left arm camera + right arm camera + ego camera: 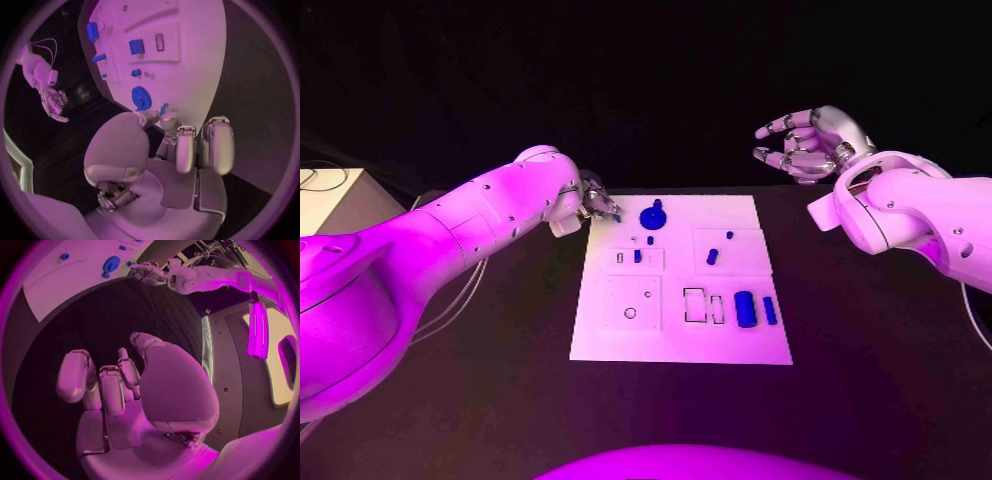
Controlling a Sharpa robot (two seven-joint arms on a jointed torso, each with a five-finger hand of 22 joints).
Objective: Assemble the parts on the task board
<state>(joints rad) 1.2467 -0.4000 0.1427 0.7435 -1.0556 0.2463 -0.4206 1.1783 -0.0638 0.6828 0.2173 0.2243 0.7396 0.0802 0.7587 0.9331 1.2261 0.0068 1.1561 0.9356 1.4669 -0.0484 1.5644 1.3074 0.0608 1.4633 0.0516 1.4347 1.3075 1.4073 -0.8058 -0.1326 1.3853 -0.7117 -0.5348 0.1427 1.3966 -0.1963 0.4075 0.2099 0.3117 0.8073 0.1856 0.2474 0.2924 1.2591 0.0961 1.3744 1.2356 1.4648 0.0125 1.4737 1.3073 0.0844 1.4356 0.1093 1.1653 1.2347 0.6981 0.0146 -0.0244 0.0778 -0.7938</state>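
Blue part [164,108] is pinched in my left hand [596,203] at the task board [678,345] edge; right hand [808,143] hovers, fingers curled, empty.

The left arm [459,225] reaches in low, its left hand [593,201] pinching a small blue part [164,108] between thumb and fingers [169,121]. The right hand [808,143] is raised, fingers loosely curled and apart, holding nothing.

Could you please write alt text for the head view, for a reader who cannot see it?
A white task board lies mid-table with small blue parts on it. The left hand pinches a small blue piece at the board's far left corner, beside a round blue part; the right hand hovers empty, off beyond the far right corner.
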